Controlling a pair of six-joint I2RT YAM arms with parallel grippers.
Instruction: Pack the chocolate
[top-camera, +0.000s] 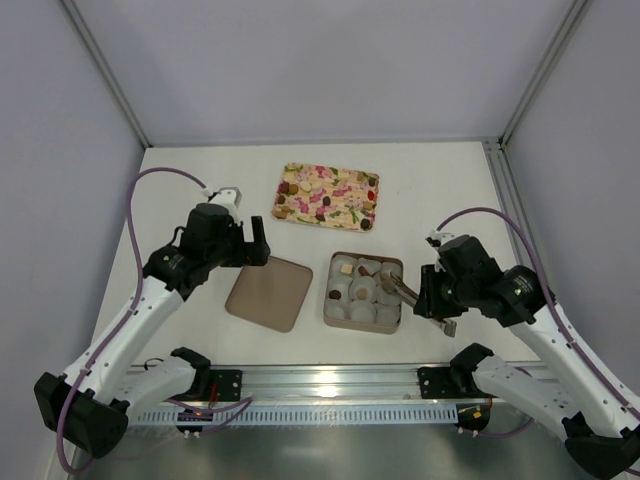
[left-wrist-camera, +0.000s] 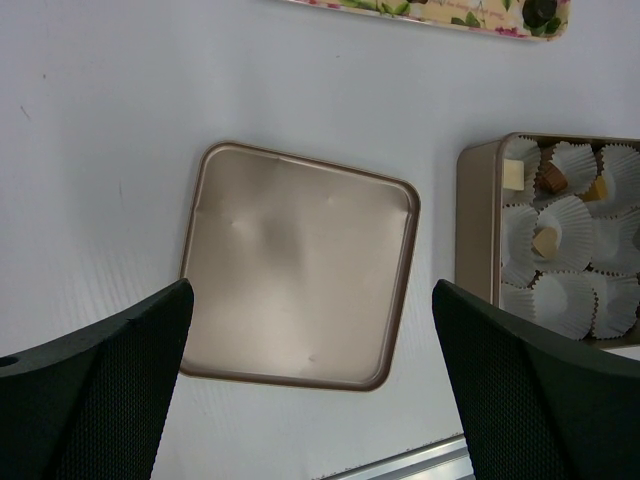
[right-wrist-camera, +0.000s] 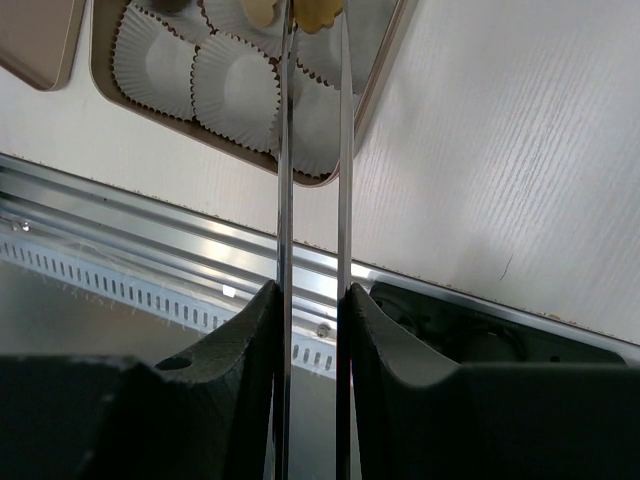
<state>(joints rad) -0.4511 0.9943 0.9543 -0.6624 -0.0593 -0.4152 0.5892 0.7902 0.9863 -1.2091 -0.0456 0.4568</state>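
**Top external view: tongs carry a piece over the tin**

Left of the tin (top-camera: 327, 300), we see the left gripper (top-camera: 250, 245) hanging over the tin's lid (top-camera: 268, 293), its claw spread wide and holding nothing. Behind the tin sits the floral tray (top-camera: 345, 174) with loose chocolate (top-camera: 366, 223) on it. Inside the tin, a few paper cups (left-wrist-camera: 565, 220) hold pieces and most look bare. From the tin's right side the right gripper (right-wrist-camera: 310, 290) reaches in, its claw clamped on metal tongs (right-wrist-camera: 285, 150). The tips of the tongs appear to pinch a golden-tan piece (right-wrist-camera: 320, 12) above the cups. We judge the step in hand to be setting this piece down. Next we would centre the tips over a bare cup, lower them, then ease them apart gently.
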